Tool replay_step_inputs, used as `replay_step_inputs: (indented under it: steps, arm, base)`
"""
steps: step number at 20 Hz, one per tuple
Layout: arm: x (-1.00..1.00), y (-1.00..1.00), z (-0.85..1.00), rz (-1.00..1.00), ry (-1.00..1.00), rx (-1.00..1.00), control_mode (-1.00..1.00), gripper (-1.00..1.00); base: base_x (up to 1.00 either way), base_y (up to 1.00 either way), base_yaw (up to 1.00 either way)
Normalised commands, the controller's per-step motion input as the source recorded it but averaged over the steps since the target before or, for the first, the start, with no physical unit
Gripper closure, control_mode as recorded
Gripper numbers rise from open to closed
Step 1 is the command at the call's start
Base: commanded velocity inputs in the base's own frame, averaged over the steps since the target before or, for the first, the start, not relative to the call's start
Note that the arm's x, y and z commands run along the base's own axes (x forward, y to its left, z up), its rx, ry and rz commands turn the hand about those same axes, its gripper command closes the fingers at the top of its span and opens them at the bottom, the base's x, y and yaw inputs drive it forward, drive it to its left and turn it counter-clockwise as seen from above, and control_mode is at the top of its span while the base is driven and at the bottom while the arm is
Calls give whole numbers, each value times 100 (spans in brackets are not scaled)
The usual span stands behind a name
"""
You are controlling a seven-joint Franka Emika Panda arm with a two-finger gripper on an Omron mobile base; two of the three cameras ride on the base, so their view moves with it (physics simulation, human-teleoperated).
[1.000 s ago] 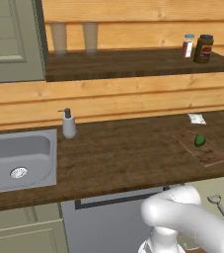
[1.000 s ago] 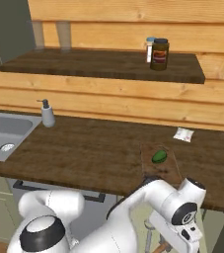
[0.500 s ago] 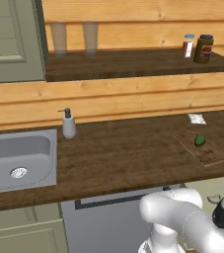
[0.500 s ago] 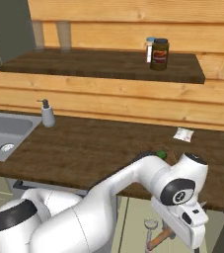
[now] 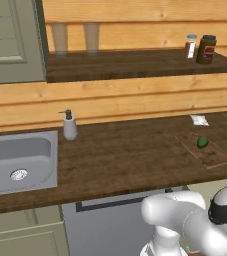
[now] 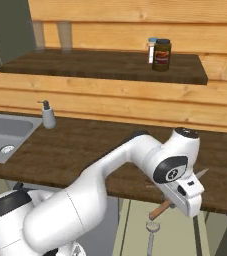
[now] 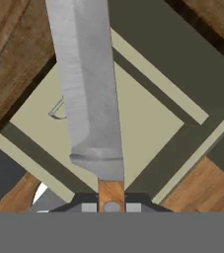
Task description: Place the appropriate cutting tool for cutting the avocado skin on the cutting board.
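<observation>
My gripper is shut on the cutting tool, a knife with a reddish-brown handle and a long grey blade pointing away from the hand. In the right base view the gripper holds the knife at the counter's front edge, above an open drawer, blade tip up to the right. The dark brown cutting board lies on the counter at the right, with the small green avocado on its far part. My arm covers the board in the right base view.
The open drawer under the knife holds a grey metal utensil with a round head. A white packet lies behind the board. A soap dispenser and sink are at the left. Jars stand on the shelf.
The hand has risen out of the drawer with the knife, from below the counter edge up to counter height. The things on the counter have stayed put.
</observation>
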Motion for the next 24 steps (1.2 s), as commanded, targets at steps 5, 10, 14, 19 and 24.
replay_step_inputs:
  steps: [5,10,14,19,24]
  arm:
    - [86,8,0,5,-13,0,-100,100]
    - [93,13,0,12,-5,0,-100,100]
    - [92,9,-16,12,0,0,-100,100]
    - [80,1,-34,9,0,0,-100,100]
    - [72,0,-54,8,0,0,-100,100]
  base:
    - [0,0,0]
    - [0,0,0]
    - [0,0,0]
    - [0,0,0]
    - [0,0,0]
